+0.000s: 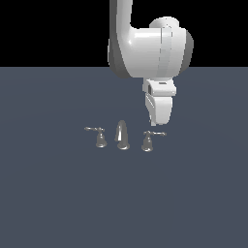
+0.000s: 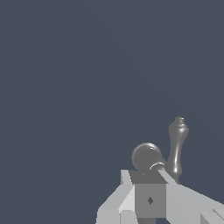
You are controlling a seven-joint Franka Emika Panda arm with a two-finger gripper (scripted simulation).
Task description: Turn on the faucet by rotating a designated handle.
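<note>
The fingers (image 1: 154, 122) are hanging just above the handle (image 1: 148, 140); their spacing is unclear. The spout (image 1: 122, 135) and twin handle (image 1: 99, 137) are standing at its nine o'clock on the surface (image 1: 58, 193).

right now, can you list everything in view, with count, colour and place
curved tapered chrome centre spout: 1, shiny silver, middle of the three-piece faucet set on the floor
chrome bell-based handle with lever pointing to the exterior view's right: 1, shiny silver, on the exterior view's right of the spout, just below the gripper; seen close in the wrist view
chrome bell-based handle with lever pointing to the exterior view's left: 1, shiny silver, on the exterior view's left of the spout
flat floor: 1, dark slate blue, under everything
robot arm: 1, white with grey joints, coming down from the top
gripper: 1, white, above the right-pointing lever; open or shut is unclear
</note>
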